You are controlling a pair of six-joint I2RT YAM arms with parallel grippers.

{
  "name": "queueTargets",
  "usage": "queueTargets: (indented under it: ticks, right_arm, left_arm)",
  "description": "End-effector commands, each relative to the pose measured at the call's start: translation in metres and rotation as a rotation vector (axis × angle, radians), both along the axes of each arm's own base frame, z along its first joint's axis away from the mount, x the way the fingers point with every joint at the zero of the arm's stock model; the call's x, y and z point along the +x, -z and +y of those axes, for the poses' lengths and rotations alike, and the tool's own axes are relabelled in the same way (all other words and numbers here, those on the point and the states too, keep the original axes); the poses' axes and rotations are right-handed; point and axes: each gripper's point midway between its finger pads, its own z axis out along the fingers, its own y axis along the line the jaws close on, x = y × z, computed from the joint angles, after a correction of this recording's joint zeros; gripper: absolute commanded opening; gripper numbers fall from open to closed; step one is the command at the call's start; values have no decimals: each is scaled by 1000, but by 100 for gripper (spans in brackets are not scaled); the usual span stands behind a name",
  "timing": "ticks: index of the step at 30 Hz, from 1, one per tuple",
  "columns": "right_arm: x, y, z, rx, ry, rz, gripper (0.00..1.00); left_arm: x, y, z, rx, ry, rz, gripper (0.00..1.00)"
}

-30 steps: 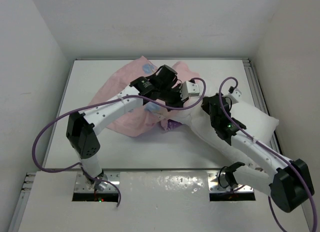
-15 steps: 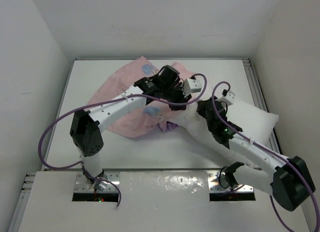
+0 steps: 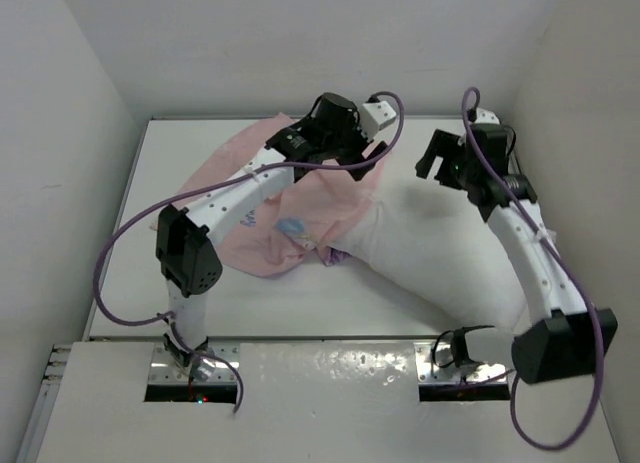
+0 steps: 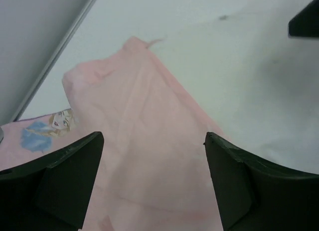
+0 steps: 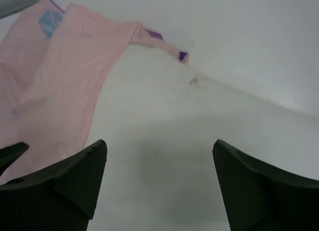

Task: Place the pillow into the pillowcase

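Both arms have lifted off the bedding and swung toward the far edge of the table [image 3: 300, 303] since a second ago. The left gripper [image 4: 152, 141] and the right gripper [image 5: 159, 146] were closed low over the fabric then. Now each has its fingers spread wide with nothing between them.

Nearest, the pillow [image 3: 430, 253] starts by the near right corner, beside the right arm's base. It runs diagonally toward the middle of the table as a long, puffy white bulk with a soft, rounded surface and faint shading in its dips. Its far left end meets the pillowcase [image 3: 270, 198], which spreads toward the far left corner as thin, limp cloth, flat with shallow creases. The case shows mostly its pale pink inside. A scrap of purple [image 5: 154, 35] peeks out at its edge, and the printed princess [image 4: 50, 131] shows on a fold. Farthest, both grippers hang above this junction, the left over the pink cloth and the right over the white.

By my reading the job is barely begun. The pink edge lies over one end of the pillow, but I cannot tell whether that end sits inside the opening or is only draped. Most of the pillow is plainly outside. The case has yet to be drawn along nearly its whole length.
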Motion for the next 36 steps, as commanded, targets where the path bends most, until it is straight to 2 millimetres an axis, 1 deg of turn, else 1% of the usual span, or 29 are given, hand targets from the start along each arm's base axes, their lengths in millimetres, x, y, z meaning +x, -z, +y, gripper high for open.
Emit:
queueTargets:
  ticks: [1,2,3,4,5,6,7,9,10,12,13,15,16,17,18,19,20,21,22,23,24,25,26,28,29,31,32,33,36]
  right_arm:
    - [18,10,-3,-84,-140,136,90]
    - [28,11,-10,-115,-128,143,96]
    - [42,29,-18,-129,-116,188,99]
    - [55,24,-21,-150,-138,169,99]
    - [63,30,-23,-147,-149,175,99]
    - [73,50,-22,-116,-179,214,99]
    - [81,52,-20,-98,-215,213,99]
    - [89,63,-4,-25,-316,230,99]
    - [91,85,3,-1,-361,277,99]
    - [86,104,13,42,-421,309,99]
    - [81,112,23,84,-479,316,99]
    - [68,127,32,119,-522,315,95]
    - [60,119,42,134,-549,285,87]
    - [61,115,46,134,-559,236,70]
    - [46,128,50,156,-557,259,60]
    - [38,111,61,154,-587,210,51]
    - [28,117,65,157,-600,199,40]
    - [22,113,69,155,-606,182,17]
    - [16,108,73,148,-607,164,7]
    - [12,90,78,116,-603,98,0]
    - [6,91,79,114,-579,77,0]
    - [4,83,80,102,-563,37,0]
    - [1,68,81,75,-535,-46,0]
    - [-5,53,85,94,-488,-110,0]
    - [-9,38,86,92,-448,-185,0]
    - [-12,29,90,79,-400,-265,0]
    - [-14,21,92,88,-385,-298,0]
    - [-16,9,93,93,-378,-341,0]
    - [-20,-16,100,85,-360,-407,0]
  left_arm:
    - [30,6,-16,-54,-93,-20,81]
    - [35,13,-22,-61,-91,-15,82]
    - [37,14,-25,-73,-96,-8,83]
    - [41,25,-28,-64,-99,2,83]
    - [43,30,-30,-62,-103,8,83]
    - [44,36,-32,-65,-105,24,83]
    - [48,51,-34,-56,-106,52,83]
    - [44,64,-40,-70,-83,114,83]
    - [44,71,-42,-71,-79,136,83]
    - [40,78,-44,-71,-65,167,79]
    - [38,82,-44,-68,-61,175,75]
    - [34,83,-46,-78,-38,200,53]
    - [33,83,-45,-83,-34,208,43]
    - [33,81,-46,-92,-35,214,22]
    - [32,82,-46,-92,-34,219,12]
    - [32,76,-46,-101,-31,209,3]
    - [32,72,-47,-107,-29,204,0]
    - [32,67,-47,-111,-25,197,0]
    - [32,60,-47,-119,-17,185,0]
    - [32,48,-49,-129,-4,160,0]
    - [31,41,-51,-132,8,146,0]
    - [28,29,-50,-138,16,130,0]
    - [26,21,-51,-142,30,112,0]
    - [17,4,-52,-157,66,93,0]
    - [12,-3,-54,-161,93,82,0]
    - [-6,-19,-62,-182,180,78,0]
    - [-12,-24,-66,-190,211,79,0]
    - [-21,-36,-70,-205,246,70,0]
    - [-58,-58,-87,-244,408,85,0]
